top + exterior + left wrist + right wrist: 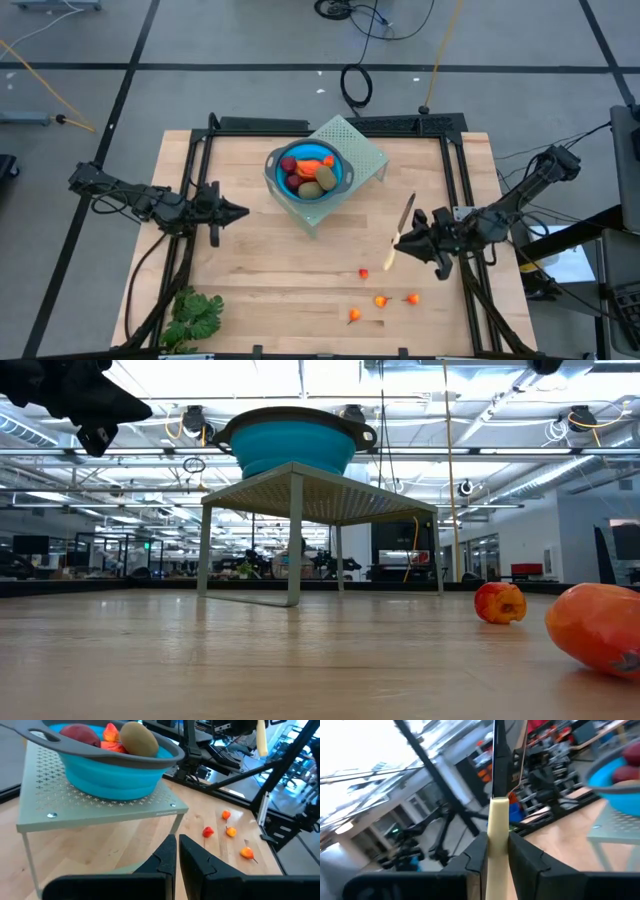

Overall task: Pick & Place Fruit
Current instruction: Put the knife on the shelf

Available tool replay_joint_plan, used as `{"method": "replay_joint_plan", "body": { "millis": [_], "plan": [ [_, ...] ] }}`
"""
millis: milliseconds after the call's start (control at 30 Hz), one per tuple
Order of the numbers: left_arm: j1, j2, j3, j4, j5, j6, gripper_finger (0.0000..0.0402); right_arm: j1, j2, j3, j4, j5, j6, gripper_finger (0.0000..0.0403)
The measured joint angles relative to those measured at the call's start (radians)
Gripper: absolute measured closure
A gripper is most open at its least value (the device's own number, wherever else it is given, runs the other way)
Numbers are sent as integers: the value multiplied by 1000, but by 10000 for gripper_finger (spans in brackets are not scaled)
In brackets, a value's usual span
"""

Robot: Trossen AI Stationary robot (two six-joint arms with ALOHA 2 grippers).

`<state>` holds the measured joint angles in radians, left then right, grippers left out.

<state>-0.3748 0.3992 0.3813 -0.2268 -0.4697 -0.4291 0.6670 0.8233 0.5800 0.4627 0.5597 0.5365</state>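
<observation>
A blue bowl (310, 172) stands on a pale green perforated stand (362, 150) at the table's far middle. It holds fruit: a dark-red ball (80, 735), an olive-brown oval (139, 739) and red-orange pieces. Several tiny orange-red pieces (381, 300) lie on the table at the near right. My right gripper (400, 243), at the right, is shut on a knife's pale yellow handle (405, 220). My left gripper (243, 211) is shut on nothing and hangs left of the stand, pointing at it. My right gripper pinches the knife between its two fingers, nearer its pale near end than its far end. The fingers reach in roughly level from the table's right and lie across the knife. The knife is lifted clear of the table.
A leafy green bunch (192, 315) lies at the near left corner. A black frame (335, 125) runs along the table's far edge and down both sides. Bare wood lies between the stand and the small pieces.
</observation>
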Motion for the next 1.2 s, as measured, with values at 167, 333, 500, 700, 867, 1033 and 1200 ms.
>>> {"method": "replay_joint_plan", "body": {
  "millis": [167,333,500,700,867,1033,1200],
  "plan": [
    [0,0,0,0,-41,-25,382,0,0,0,-75,101,11,353],
    [0,0,0,-1,-60,-47,382,-28,-1,0,-224,119,152,353],
    [0,22,0,-2,-82,-52,382,-75,-21,0,-359,109,260,353],
    [0,83,0,-1,-83,-59,382,-178,-77,0,-477,55,329,353],
    [0,139,0,-1,-83,-78,382,-308,-117,0,-542,-25,346,353],
    [0,173,0,26,-83,-62,382,-467,-121,72,-710,-160,361,353],
    [0,173,0,79,-85,17,382,-616,-76,207,-954,-250,357,353]
  ]
}}
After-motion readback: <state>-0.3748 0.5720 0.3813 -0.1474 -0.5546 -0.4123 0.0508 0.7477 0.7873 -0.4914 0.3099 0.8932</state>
